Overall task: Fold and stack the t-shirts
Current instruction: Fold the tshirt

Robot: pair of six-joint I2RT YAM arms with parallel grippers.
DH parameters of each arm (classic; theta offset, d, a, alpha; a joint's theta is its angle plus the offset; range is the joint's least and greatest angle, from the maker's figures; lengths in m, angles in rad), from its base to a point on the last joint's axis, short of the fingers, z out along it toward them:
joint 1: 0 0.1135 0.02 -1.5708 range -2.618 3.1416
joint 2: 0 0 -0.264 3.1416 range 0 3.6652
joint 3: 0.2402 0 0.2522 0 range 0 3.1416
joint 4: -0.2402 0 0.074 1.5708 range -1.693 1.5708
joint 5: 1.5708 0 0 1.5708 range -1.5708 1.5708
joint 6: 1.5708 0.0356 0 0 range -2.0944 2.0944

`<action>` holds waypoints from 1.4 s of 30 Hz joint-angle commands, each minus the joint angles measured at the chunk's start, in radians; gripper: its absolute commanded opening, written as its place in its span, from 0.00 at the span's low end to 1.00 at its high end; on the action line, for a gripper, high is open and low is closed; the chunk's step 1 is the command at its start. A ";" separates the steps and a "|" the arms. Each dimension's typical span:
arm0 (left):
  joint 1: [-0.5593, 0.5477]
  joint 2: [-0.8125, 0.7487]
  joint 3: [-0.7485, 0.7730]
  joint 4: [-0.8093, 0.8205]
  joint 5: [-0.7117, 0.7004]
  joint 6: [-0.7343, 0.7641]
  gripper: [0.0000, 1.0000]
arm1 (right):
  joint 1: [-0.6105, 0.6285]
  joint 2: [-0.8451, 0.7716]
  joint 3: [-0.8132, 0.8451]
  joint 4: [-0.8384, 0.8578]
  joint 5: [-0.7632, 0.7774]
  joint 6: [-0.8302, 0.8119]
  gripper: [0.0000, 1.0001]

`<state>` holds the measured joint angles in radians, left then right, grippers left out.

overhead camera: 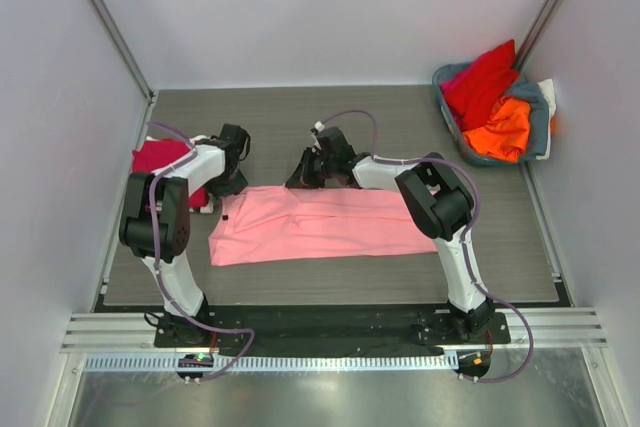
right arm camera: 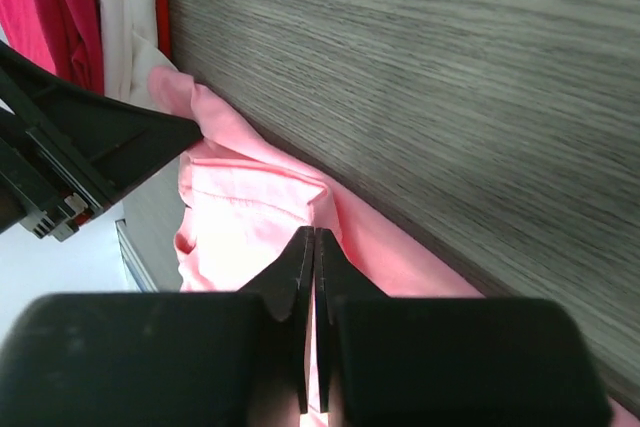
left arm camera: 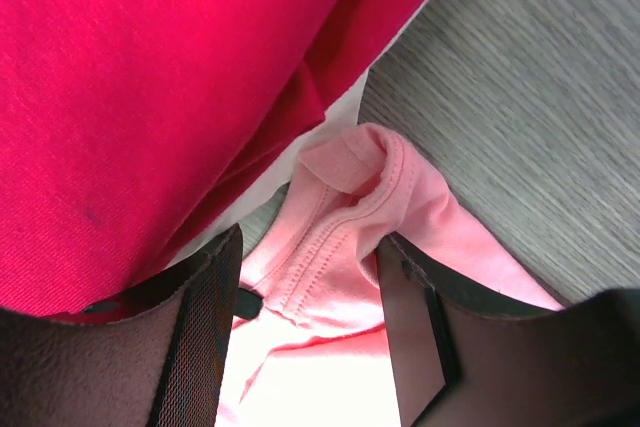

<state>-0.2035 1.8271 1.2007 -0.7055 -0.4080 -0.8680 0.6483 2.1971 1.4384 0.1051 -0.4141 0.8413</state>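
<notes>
The light pink t-shirt (overhead camera: 320, 222) lies in a long folded strip across the table's middle. My left gripper (overhead camera: 232, 185) is at its far left corner, open, its fingers straddling a bunched pink hem (left arm camera: 340, 197); the gripper (left arm camera: 310, 247) is not closed on it. My right gripper (overhead camera: 303, 175) is at the strip's far edge, shut (right arm camera: 315, 237) with a raised ridge of the pink cloth (right arm camera: 240, 207) pinched at its tips. A crimson t-shirt (overhead camera: 158, 155) lies folded at the left, right beside the left gripper (left arm camera: 150, 97), with white cloth (left arm camera: 335, 112) under it.
A grey-blue basket (overhead camera: 541, 125) stands at the far right corner holding a red t-shirt (overhead camera: 485, 82), an orange one (overhead camera: 500, 127) and some white cloth (overhead camera: 547, 97). White walls close in the table on three sides. The left gripper's finger (right arm camera: 90, 147) shows in the right wrist view.
</notes>
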 commanded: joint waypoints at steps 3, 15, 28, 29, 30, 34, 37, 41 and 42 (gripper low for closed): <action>-0.001 0.021 0.060 -0.029 -0.048 -0.005 0.57 | 0.007 -0.028 0.022 0.030 -0.040 0.001 0.01; -0.001 -0.051 0.089 -0.057 -0.107 0.015 0.61 | 0.007 -0.017 0.062 -0.045 0.014 -0.080 0.40; -0.011 -0.152 0.031 0.017 0.072 0.040 0.62 | 0.014 0.006 0.062 -0.056 0.017 -0.082 0.38; -0.010 -0.147 0.030 0.023 0.081 0.038 0.62 | 0.016 0.007 0.062 -0.056 0.015 -0.082 0.39; -0.011 -0.140 0.025 0.026 0.096 0.038 0.62 | 0.016 0.012 0.065 -0.056 0.009 -0.077 0.39; -0.013 -0.117 0.007 0.044 0.116 0.038 0.62 | 0.022 0.021 0.074 -0.050 -0.006 -0.071 0.35; -0.011 -0.089 -0.007 0.061 0.126 0.038 0.61 | 0.027 0.027 0.083 -0.048 -0.014 -0.065 0.32; -0.013 -0.055 -0.003 0.064 0.126 0.043 0.61 | 0.028 0.030 0.088 -0.050 -0.011 -0.065 0.32; -0.013 -0.052 -0.003 0.066 0.123 0.044 0.61 | 0.028 0.032 0.088 -0.054 0.006 -0.073 0.32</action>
<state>-0.2138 1.7641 1.1995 -0.6697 -0.2905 -0.8318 0.6685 2.2284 1.4860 0.0437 -0.4133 0.7773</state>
